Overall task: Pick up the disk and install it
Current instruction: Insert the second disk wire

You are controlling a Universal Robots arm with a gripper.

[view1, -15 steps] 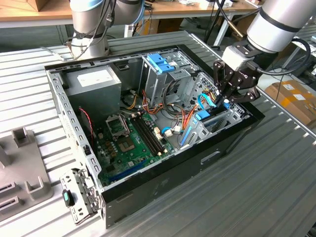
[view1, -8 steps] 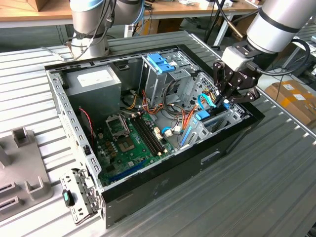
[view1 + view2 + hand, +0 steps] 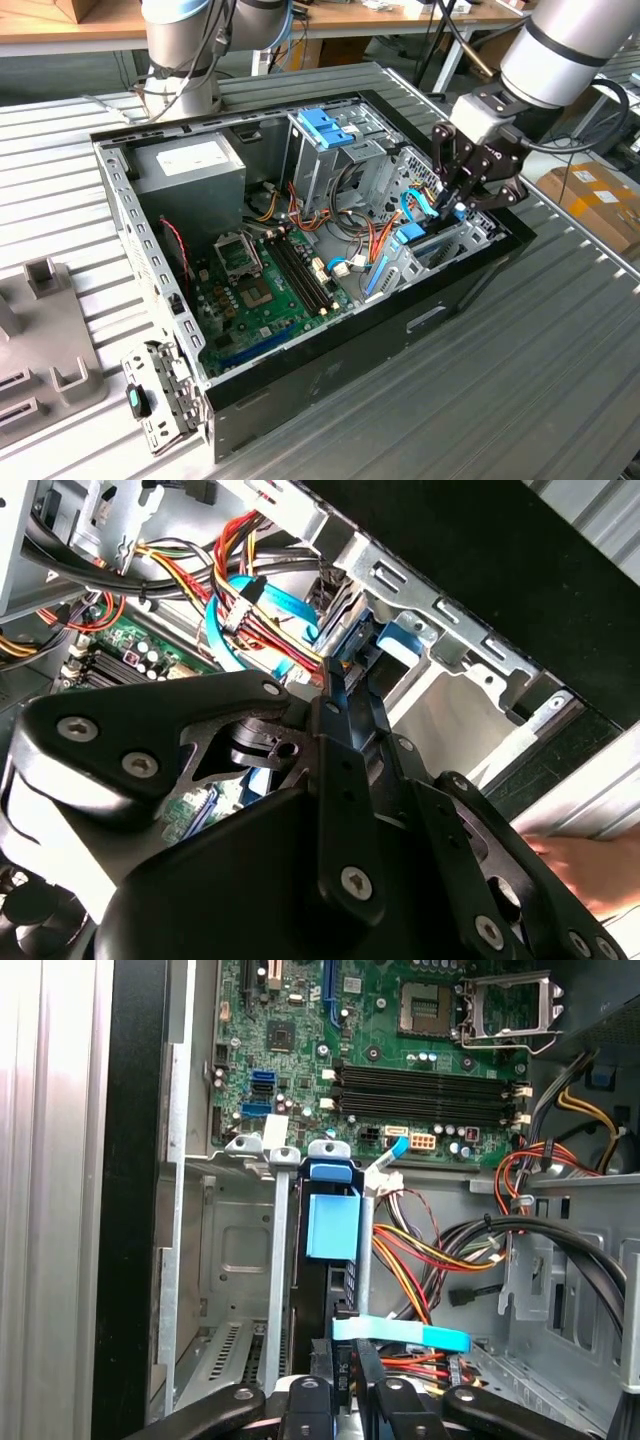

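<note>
Exterior view: an open computer case (image 3: 330,400) lies on its side on the slatted table (image 3: 520,380). The claw (image 3: 452,205) reaches into the drive cage (image 3: 470,235) at the exterior view's right, where the disk (image 3: 412,236) stands on edge, apparently being seated.

Second wrist view: the claw (image 3: 335,675) appears nearly closed beside the disk's blue rail (image 3: 385,640).

First wrist view: the disk (image 3: 330,1228), dark-bodied with bright blue rails, sits upright between the cage's metal walls, near the motherboard (image 3: 400,1050).
</note>
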